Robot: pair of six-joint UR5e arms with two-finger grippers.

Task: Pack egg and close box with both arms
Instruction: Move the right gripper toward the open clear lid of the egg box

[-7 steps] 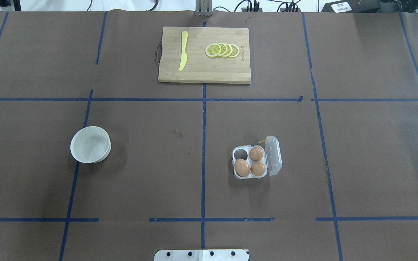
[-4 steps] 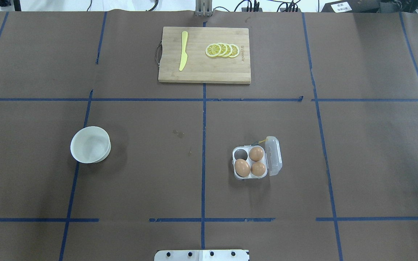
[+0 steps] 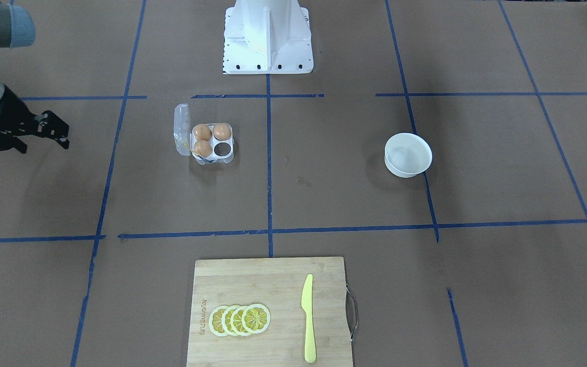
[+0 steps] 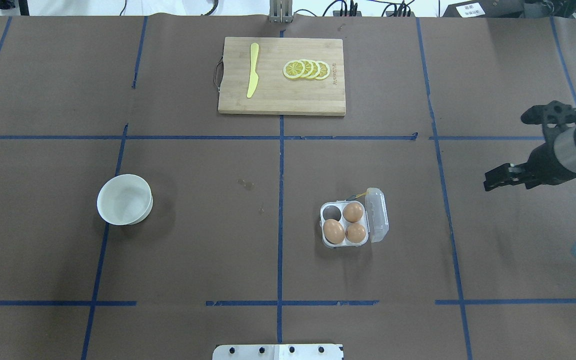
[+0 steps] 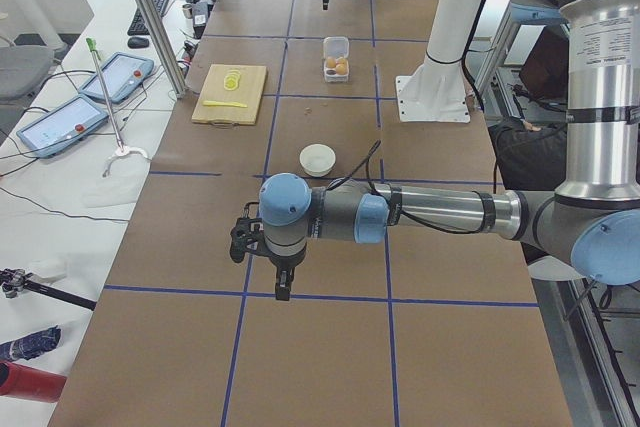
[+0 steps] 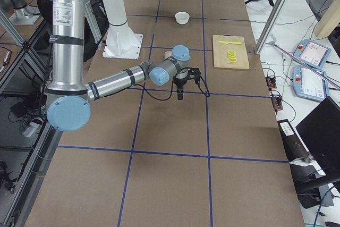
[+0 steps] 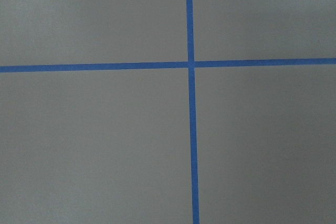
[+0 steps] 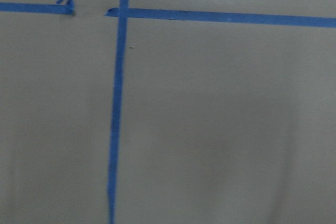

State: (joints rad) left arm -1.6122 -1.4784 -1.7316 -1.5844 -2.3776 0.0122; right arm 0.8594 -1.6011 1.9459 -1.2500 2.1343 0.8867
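Note:
The clear plastic box (image 4: 324, 243) sits right of the table's middle, but left of it in the front-facing view (image 3: 231, 159). Its lid (image 4: 378, 215) stands open on the right side. Three look-alike brown eggs (image 4: 352, 212) fill three cells, and the far-left cell (image 4: 332, 213) is empty. My right gripper (image 4: 490, 184) hangs over bare table well to the right of the box. It looks open and empty in the front-facing view (image 3: 43, 145). My left gripper (image 5: 281, 292) shows only in the exterior left view, far from the box, and I cannot tell its state.
A white bowl (image 4: 124, 199) stands empty on the left half. A wooden cutting board (image 4: 282, 102) with a yellow knife (image 4: 253, 70) and lemon slices (image 4: 307, 69) lies at the far edge. The white pedestal base (image 3: 267, 35) is on the robot's side.
My right arm has come in from the overhead view's right edge and moved left toward the box. The box, eggs and bowl have not moved.

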